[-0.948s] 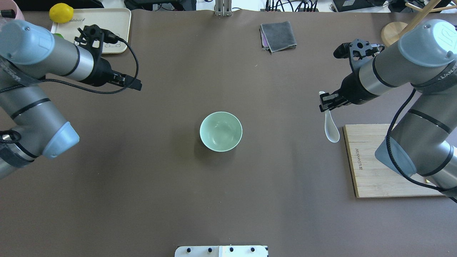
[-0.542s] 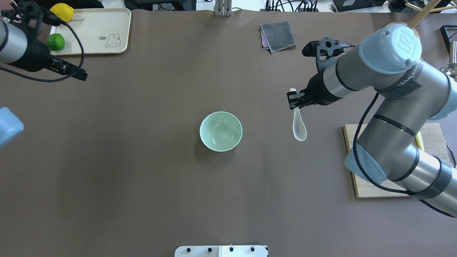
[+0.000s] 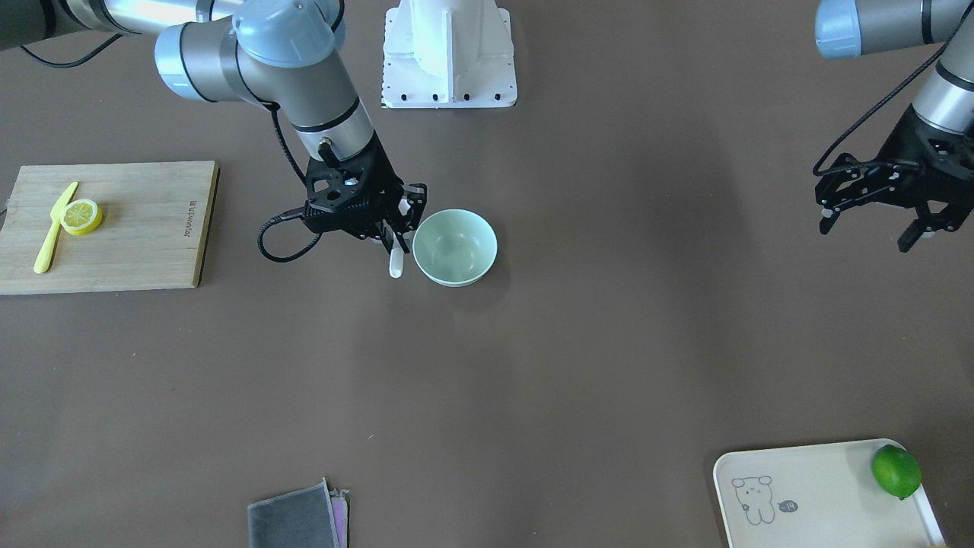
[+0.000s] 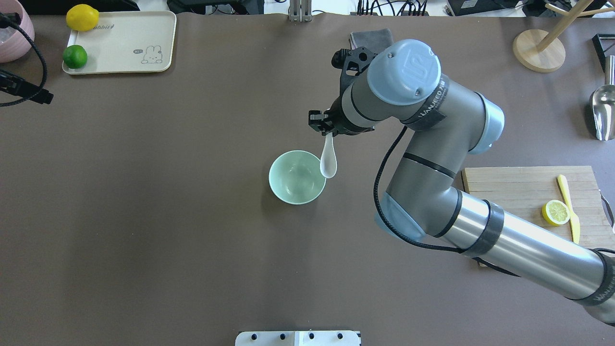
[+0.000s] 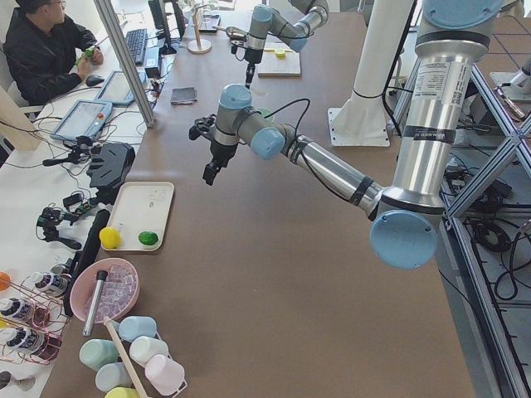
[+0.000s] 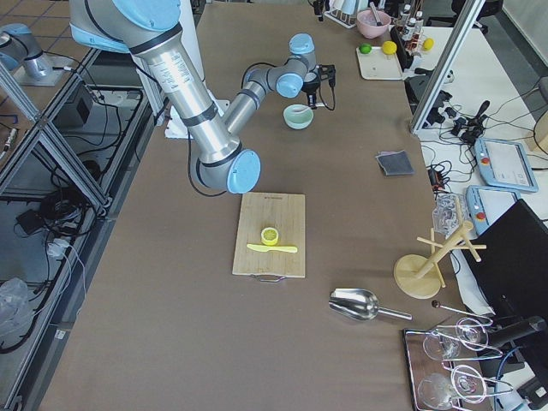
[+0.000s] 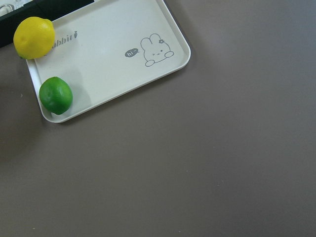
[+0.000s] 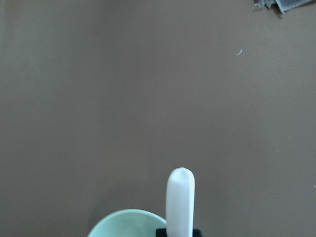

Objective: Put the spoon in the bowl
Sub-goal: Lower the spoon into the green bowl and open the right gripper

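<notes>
Spoon point(image 4: 328, 161) scoop overlaps bowl point(image 4: 283, 188) rim overhead; right wrist shows handle.

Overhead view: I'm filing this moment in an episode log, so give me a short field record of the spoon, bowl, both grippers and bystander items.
spoon: hanging scoop-down from the right gripper, scoop at the bowl's rim
bowl: upright, mid-table, nothing inside
right gripper: shut on the spoon's handle
left gripper: open, empty, far from the bowl
cutting board: holds a lemon half and a yellow knife
tray: holds a lemon and a lime
task state: spoon not yet in bowl
</notes>
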`<act>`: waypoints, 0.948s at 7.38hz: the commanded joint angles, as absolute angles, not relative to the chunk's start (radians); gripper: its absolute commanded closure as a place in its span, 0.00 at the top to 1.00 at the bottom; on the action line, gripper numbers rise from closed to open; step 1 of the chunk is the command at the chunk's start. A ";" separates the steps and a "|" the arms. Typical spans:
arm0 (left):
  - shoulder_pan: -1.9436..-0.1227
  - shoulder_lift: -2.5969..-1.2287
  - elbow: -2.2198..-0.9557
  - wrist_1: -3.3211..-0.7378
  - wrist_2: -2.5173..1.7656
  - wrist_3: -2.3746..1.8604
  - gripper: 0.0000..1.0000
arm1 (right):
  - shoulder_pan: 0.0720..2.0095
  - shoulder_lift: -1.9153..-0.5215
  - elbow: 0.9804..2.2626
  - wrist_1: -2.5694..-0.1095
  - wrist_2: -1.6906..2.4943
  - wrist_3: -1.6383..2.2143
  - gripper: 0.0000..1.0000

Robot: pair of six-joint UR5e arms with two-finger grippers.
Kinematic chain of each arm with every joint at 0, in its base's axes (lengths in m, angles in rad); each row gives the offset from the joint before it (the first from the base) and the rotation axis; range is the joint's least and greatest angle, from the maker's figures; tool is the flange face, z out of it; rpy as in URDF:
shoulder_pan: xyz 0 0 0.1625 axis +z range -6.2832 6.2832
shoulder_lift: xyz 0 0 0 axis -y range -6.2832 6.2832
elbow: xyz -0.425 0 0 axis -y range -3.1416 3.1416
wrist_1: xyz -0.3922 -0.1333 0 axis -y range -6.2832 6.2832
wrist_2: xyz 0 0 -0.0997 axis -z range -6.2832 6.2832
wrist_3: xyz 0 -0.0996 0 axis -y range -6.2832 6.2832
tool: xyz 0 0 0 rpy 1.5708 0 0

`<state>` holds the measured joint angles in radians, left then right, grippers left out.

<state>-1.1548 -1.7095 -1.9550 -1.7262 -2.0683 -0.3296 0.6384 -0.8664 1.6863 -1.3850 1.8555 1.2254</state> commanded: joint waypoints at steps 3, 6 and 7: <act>-1.166 -1.707 -1.942 -1.727 -2.068 -0.311 0.98 | 0.589 -0.758 1.517 -1.326 1.711 1.345 0.00; -1.163 -1.709 -1.913 -1.735 -2.068 -0.311 0.98 | 0.557 -0.749 1.456 -1.266 1.694 1.367 0.00; -1.161 -1.710 -1.908 -1.735 -2.068 -0.311 0.98 | 0.548 -0.755 1.442 -1.266 1.692 1.364 0.00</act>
<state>-1.1631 -1.7088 -1.9163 -1.7338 -2.0683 -0.3114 0.5600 -0.7509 1.4566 -1.2686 1.6979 1.3634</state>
